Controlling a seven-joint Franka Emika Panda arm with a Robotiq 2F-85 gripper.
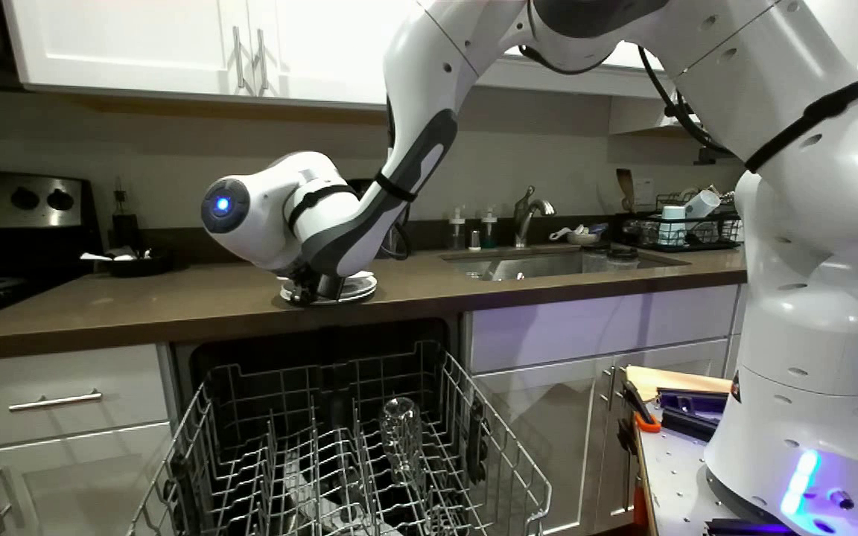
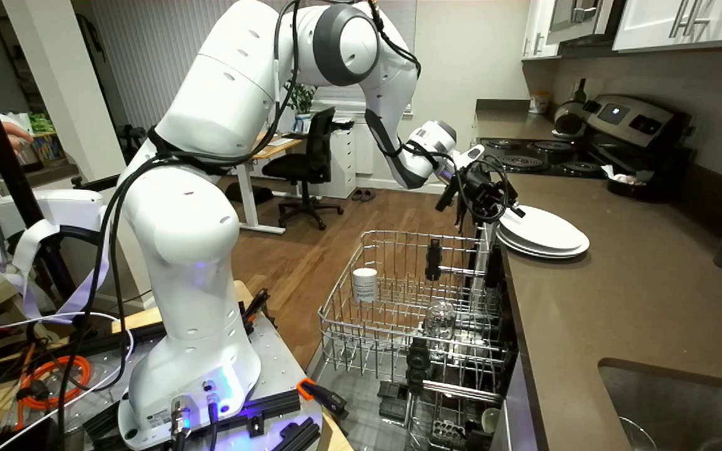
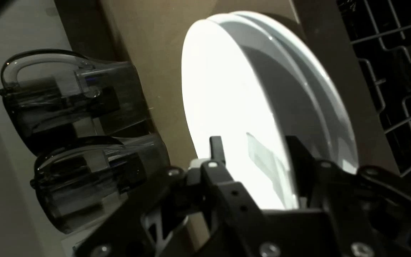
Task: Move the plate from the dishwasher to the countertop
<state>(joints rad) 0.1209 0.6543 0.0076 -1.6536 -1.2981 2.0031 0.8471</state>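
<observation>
A white plate (image 2: pixel 543 227) lies tilted on white plate stock below it (image 2: pixel 539 252) on the countertop (image 2: pixel 624 282), its edge raised near my gripper. The plates also show, partly hidden, in an exterior view (image 1: pixel 358 285). My gripper (image 3: pixel 255 142) is open around the upper plate (image 3: pixel 219 85) in the wrist view. One finger is above it, apart from its face. The other finger is between it and the plates below, at or touching its edge. The gripper also shows in both exterior views (image 1: pixel 317 289) (image 2: pixel 511 207). The dishwasher rack (image 1: pixel 500 424) is pulled out below the counter.
A clear glass (image 1: pixel 401 432) and a white cup (image 2: pixel 365 285) stand in the rack. Two clear pitchers (image 3: pixel 73 96) stand beyond the plates. A black pan (image 1: pixel 138 264) sits near the stove (image 2: pixel 536 147). A sink (image 1: pixel 518 264) is farther along the counter.
</observation>
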